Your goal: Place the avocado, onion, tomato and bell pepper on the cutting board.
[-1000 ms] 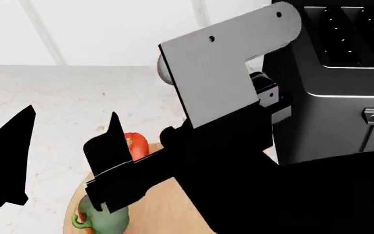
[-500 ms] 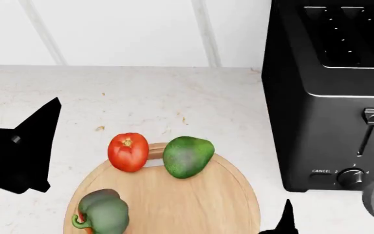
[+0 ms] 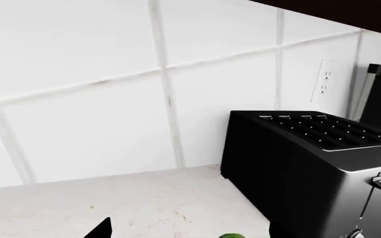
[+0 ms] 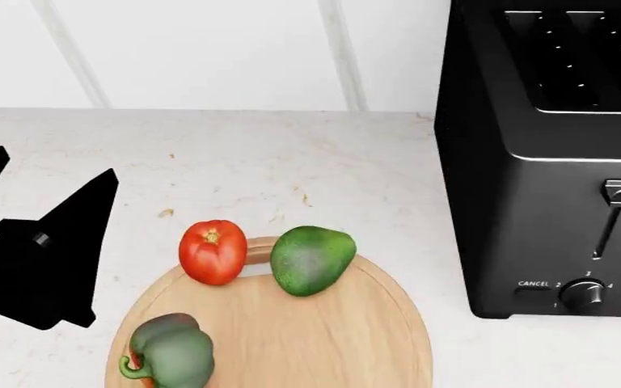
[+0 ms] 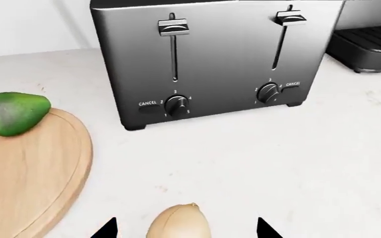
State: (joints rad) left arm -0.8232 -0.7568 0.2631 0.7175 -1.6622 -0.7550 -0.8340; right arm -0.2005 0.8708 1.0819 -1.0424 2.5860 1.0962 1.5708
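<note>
The right hand point(image 5: 185, 229) is held low and spread wide, the onion point(image 5: 178, 223) seemingly lying untouched between its fingertips on the worktop point(image 5: 296, 158).

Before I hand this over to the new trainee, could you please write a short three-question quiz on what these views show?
1. True or false: the onion lies on the cutting board.
2. Which food sits nearest the toaster on the board? A tomato; B avocado; C bell pepper
3. Fill the gap: the right wrist view shows the onion on the counter between the right gripper's two open ____.

Key
1. False: it lies on the counter, off the board.
2. B
3. fingertips
</note>
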